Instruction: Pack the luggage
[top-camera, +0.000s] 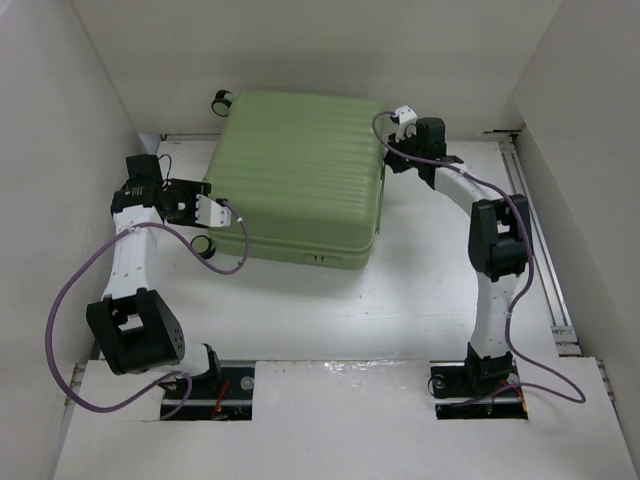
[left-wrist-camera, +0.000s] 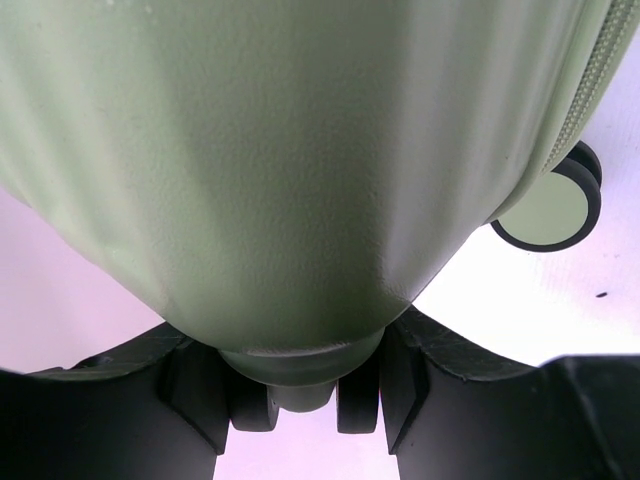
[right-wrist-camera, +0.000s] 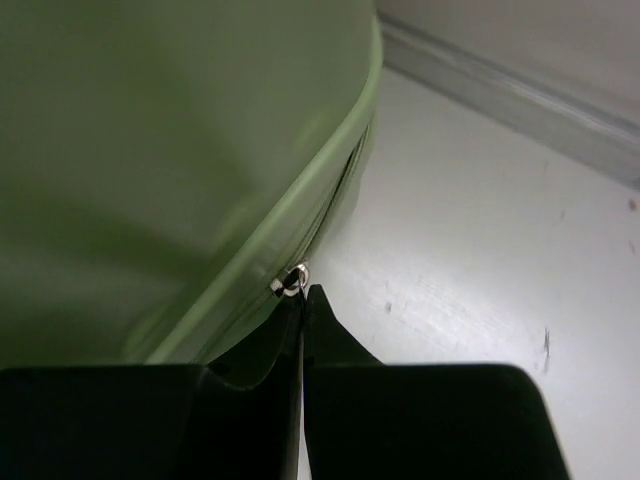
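The luggage (top-camera: 300, 175), a large pale green ribbed suitcase, lies flat and closed at the back middle of the table. My left gripper (top-camera: 207, 209) is at its left edge, shut on a green stub; in the left wrist view my fingers (left-wrist-camera: 405, 385) press on both sides of the stub at the end of the green shell (left-wrist-camera: 300, 150). My right gripper (top-camera: 389, 150) is at the right back corner, shut on the zipper pull. In the right wrist view the metal zipper ring (right-wrist-camera: 293, 281) sits just past my closed gripper (right-wrist-camera: 303, 297).
Two suitcase wheels show at the back left (top-camera: 220, 100) and front left (top-camera: 203, 245); one also shows in the left wrist view (left-wrist-camera: 550, 205). White walls enclose the table on the left, back and right. A metal rail (top-camera: 545, 260) runs along the right side.
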